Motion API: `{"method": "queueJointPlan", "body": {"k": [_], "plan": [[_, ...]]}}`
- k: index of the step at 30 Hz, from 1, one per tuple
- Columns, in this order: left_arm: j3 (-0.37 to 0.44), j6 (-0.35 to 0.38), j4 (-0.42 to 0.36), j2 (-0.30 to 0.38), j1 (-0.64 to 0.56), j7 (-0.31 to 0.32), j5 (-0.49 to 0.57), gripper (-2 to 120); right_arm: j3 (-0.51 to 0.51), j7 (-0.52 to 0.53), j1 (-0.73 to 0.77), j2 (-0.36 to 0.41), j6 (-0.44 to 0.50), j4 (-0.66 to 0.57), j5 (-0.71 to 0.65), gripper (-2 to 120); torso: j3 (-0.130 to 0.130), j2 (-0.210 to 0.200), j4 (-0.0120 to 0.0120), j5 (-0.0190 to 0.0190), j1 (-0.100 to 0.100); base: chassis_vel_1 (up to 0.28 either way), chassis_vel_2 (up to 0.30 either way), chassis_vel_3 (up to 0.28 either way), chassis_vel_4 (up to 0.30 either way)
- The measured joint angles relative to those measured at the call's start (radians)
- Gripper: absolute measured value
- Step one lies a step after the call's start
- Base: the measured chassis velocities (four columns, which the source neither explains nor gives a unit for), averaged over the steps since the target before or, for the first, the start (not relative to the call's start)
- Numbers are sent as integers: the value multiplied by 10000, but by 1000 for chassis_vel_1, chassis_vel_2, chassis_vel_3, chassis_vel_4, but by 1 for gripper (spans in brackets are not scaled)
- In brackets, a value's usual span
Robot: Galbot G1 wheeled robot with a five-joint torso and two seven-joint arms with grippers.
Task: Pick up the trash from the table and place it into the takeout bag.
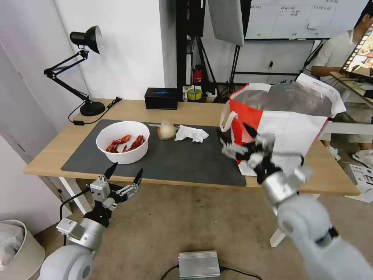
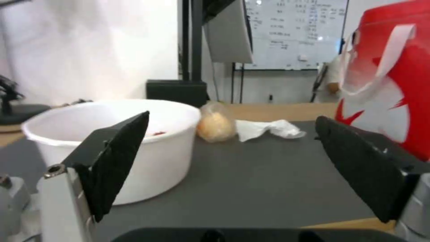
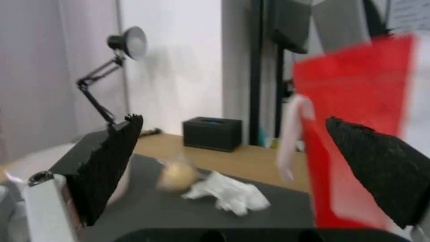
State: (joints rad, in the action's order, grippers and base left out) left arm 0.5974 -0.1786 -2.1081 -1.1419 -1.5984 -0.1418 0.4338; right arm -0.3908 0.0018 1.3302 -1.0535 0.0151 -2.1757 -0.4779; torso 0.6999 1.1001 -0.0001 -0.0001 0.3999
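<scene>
The worktop [image 1: 202, 112] carried a dark grey mat [image 1: 182, 159] on which three items of trash lay. The white bowl [image 1: 122, 141] of red crayfish [image 1: 125, 143] stood at the mat's left end. The small clear bag with a beige lump [image 1: 166, 130] lay further right, toward the mat's far edge, and the crumpled white tissue [image 1: 190, 133] lay just beside it, the two touching or nearly so. The takeout bag [image 1: 285, 116] stood upright at the right end of the worktop, mouth open, silver lining exposed, a white loop handle [image 1: 227, 118] hanging on its near left side.

The left hand [image 1: 124, 175] hung low in front of the worktop's near edge, below the bowl, its two black fingers [image 1: 110, 170] spread apart and empty. In the left wrist view the bowl [image 2: 134, 134] sat close behind the spread fingers [image 2: 117, 158], with the bagged lump [image 2: 216, 123] and tissue [image 2: 268, 129] further off.

The right hand [image 1: 234, 138] was raised in front of the takeout bag's left face, above the mat's right end, fingers [image 1: 249, 130] released wide and holding nothing. The right wrist view showed the tissue [image 3: 228, 193] and bagged lump [image 3: 178, 174] between its parted fingers [image 3: 110, 168], the red bag wall [image 3: 358, 111] alongside.

A black desk lamp [image 1: 79, 70] stood at the far left corner of the worktop, and a black box [image 1: 161, 98] at the far edge.
</scene>
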Motion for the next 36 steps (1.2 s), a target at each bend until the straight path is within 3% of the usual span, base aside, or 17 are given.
{"method": "queueJointPlan", "body": {"k": [5, 13, 24, 36], "plan": [[-85, -809, 859, -216, -163, 4, -761, 100, -98, -367, 1134, -407, 1456, 943, 810, 100, 0, -1, 1, 0, 0, 0, 0, 0, 0], [-178, -1383, 1821, -414, -356, -35, -1065, 100, -73, -326, 1773, -813, 2086, 1723, 1301, 100, 1, -2, 2, 0, 0, 0, 0, 0, 0], [-175, -1484, 1959, -394, -407, -68, -1056, 100, 11, -86, 2265, -881, 2111, 1644, 1478, 100, 1, -2, 2, -1, -1, 0, 0, 0, 0], [-171, -1123, 1771, -184, -241, -278, -889, 100, 48, 71, 2358, -829, 1943, 1543, 1462, 100, 2, -2, 1, 0, 0, 0, 0, 0, 0]]}}
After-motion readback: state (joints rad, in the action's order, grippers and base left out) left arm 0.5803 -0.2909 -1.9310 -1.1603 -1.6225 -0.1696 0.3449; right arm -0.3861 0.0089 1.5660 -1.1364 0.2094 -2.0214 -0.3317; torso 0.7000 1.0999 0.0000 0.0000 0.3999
